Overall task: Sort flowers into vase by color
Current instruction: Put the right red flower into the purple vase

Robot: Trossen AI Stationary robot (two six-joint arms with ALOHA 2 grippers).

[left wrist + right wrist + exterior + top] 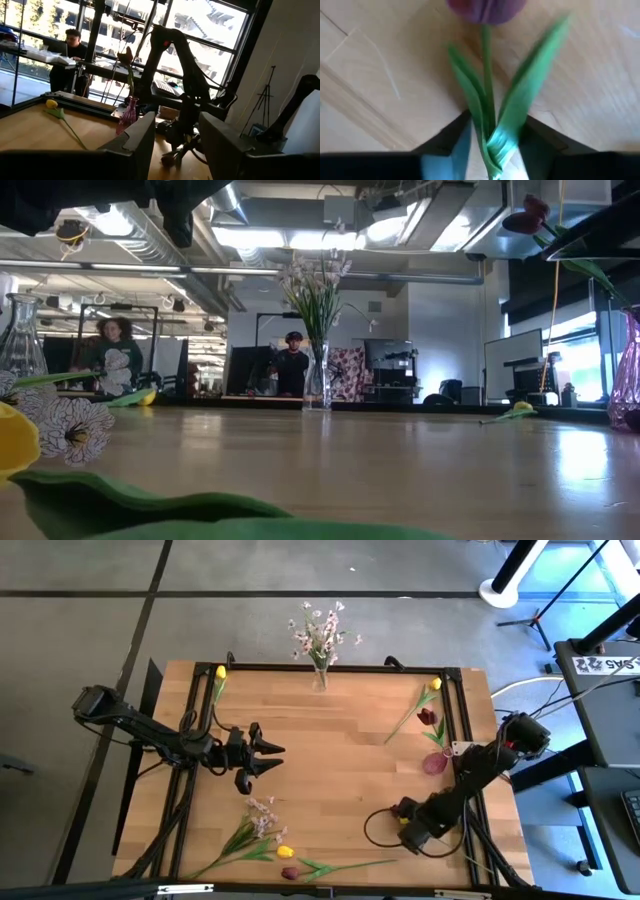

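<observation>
From above, your right arm reaches down to the near right part of the desk [350, 755], its jaws [408, 835] set low over the wood, while the left arm waits at the left side with its jaws [268, 753] spread and empty. Loose flowers lie along the near edge: a pink-white spray [262, 818], a yellow tulip [286, 852] and a maroon tulip [289, 873]; another yellow tulip [435, 685] lies at the far right corner, a dark tulip [428, 717] stands in the pink vase [435, 762] on the right, and a pale spray fills the clear vase [319, 678] at the far edge. From desk height, you see that clear vase with its spray in the middle, the pink vase at the right border, and petals and leaves blurred close to the lens; neither pair of jaws shows here. The left wrist view confirms its jaws stand apart with nothing between them, facing the right arm and the pink vase. The right wrist view shows a maroon tulip [487, 10] with its stem and leaves [492, 125] running between the right jaws, which are closing around them; I cannot tell whether they grip yet. Pinch the stem itself, not only the leaves, and lift straight so it does not twist. From above this tulip is hidden under the arm, and its bloom is cut off at the wrist frame's edge.
</observation>
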